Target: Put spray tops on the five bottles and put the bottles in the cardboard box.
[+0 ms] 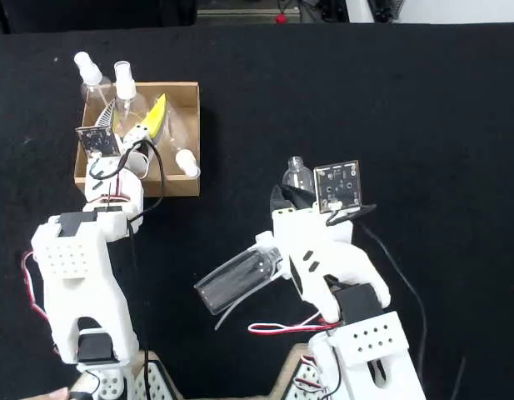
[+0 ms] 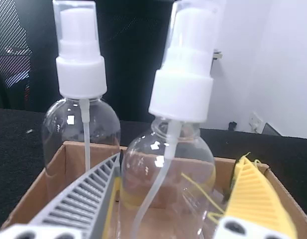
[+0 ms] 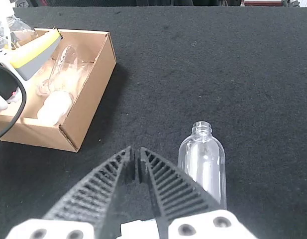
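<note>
on the far left a brown cardboard box (image 1: 177,187) sits on the matte black cloth table (image 1: 406,108). two round-shouldered clear plastic bottles stand upright at its back: the outer capped bottle (image 1: 92,79) and the inner capped bottle (image 1: 125,90), each with a white spray top. the left gripper (image 1: 138,112), one ridged grey finger and one ridged yellow, is spread around the inner capped bottle. the grey finger lies against it and a gap shows on the yellow side. a third bottle (image 1: 183,154) lies flat in the box. mid-table a loose bottle (image 1: 240,279) lies on its side, its neck hidden against the arm. the right gripper (image 3: 137,152) is clenched, empty. just beside it stands an uncapped bottle (image 3: 203,162).
</note>
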Action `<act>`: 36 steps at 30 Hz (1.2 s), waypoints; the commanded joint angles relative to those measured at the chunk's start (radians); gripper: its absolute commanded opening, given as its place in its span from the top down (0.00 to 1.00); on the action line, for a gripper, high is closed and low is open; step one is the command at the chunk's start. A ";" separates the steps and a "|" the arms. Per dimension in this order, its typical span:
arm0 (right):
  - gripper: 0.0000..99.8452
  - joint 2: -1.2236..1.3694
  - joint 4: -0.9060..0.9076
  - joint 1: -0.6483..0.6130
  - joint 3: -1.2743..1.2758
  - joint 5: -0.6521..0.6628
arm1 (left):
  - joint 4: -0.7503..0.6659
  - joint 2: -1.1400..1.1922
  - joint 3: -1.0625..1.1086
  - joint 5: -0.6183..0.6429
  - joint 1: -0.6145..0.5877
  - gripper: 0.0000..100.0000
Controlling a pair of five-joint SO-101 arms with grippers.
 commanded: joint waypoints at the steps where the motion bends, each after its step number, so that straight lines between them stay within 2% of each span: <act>1: 0.99 -0.018 -0.028 -0.009 -0.012 -0.005 | 0.000 -0.126 0.035 0.005 -0.002 0.66; 17: 0.99 -0.018 -0.028 -0.009 -0.012 -0.005 | 0.003 -0.396 0.338 0.005 0.013 0.66; 19: 0.99 -0.018 -0.028 -0.009 -0.012 -0.005 | 0.037 -0.457 0.374 0.005 0.013 0.66; 28: 0.99 -0.018 -0.028 -0.009 -0.010 -0.005 | 0.707 -0.853 0.375 0.005 0.016 0.66; 36: 0.99 -0.018 -0.028 -0.011 -0.012 -0.005 | 1.206 -1.103 0.354 -0.006 0.070 0.65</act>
